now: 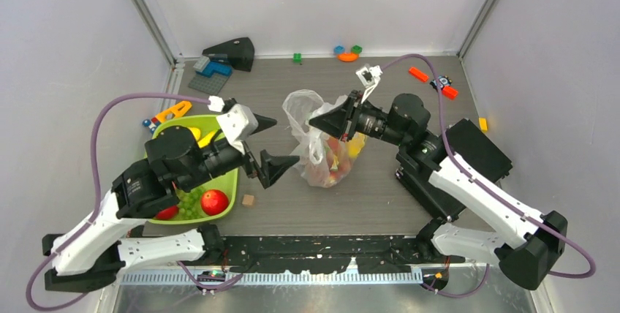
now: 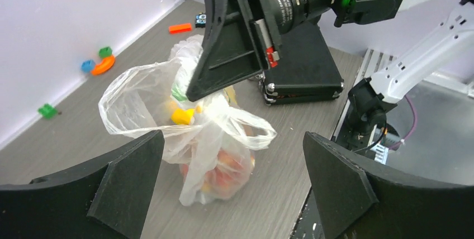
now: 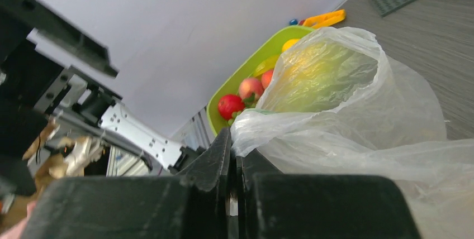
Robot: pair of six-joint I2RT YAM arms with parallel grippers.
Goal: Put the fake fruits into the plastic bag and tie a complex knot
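The plastic bag (image 1: 319, 153) stands mid-table with fake fruits (image 1: 338, 161) inside, red and orange through the film (image 2: 223, 172). My right gripper (image 1: 316, 120) is shut on the bag's upper film, pinched between its fingertips (image 3: 235, 138). One handle loop (image 2: 114, 110) stands open to the left and another (image 2: 258, 134) droops right. Whether the loops form a knot I cannot tell. My left gripper (image 1: 281, 143) is open just left of the bag, touching nothing (image 2: 233, 135). More fruits lie in the lime-green tray (image 1: 227, 194): a red apple (image 1: 214, 201) and green grapes (image 1: 190, 203).
A small brown cube (image 1: 248, 200) lies beside the tray. Toy bricks are scattered along the back wall (image 1: 348, 53) and back right (image 1: 418, 74). A black case (image 1: 468, 153) sits under the right arm. A grey baseplate (image 1: 208, 79) lies back left.
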